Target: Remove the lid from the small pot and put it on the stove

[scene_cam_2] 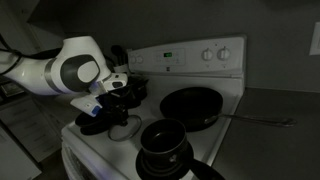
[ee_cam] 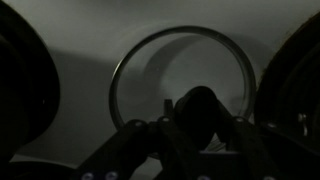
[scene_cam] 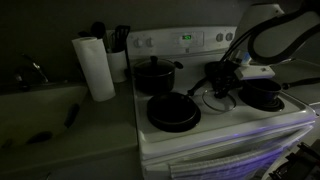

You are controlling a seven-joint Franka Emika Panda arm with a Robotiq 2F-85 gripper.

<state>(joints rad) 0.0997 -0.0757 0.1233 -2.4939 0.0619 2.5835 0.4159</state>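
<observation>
– wrist view: where is the lid (ee_cam: 175, 75), and how would it handle?
– straight ahead of the gripper (ee_cam: 200, 118), white stove (ee_cam: 85, 100) showing through its glass. likely light, stiff, slick and breakable; take it by the dark centre knob (ee_cam: 200, 98).
– and the jaws?
– they converge at that knob; they pinch it.
</observation>
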